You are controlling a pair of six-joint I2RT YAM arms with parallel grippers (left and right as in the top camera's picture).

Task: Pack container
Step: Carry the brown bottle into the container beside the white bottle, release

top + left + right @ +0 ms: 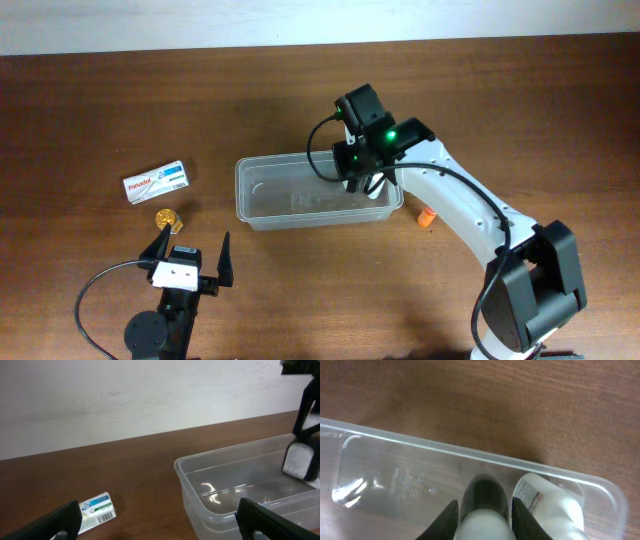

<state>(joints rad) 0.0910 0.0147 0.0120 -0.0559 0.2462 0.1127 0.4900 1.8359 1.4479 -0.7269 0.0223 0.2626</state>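
Container point(290, 195) space at the right end is tight: the right hand point(485, 519), closed on a dark-capped bottle point(484, 494), may set it atop the white bottle point(551, 504) beside it.

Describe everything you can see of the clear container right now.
The container is a clear, translucent plastic tub, rectangular with rounded corners and a rim, open-topped. It sits upright on the wooden table, near the middle, long side running left to right. At its right end a labelled white bottle lies in the corner, and a dark-capped white bottle is between the right gripper's fingers, which reach down inside. The rest of its floor looks bare.
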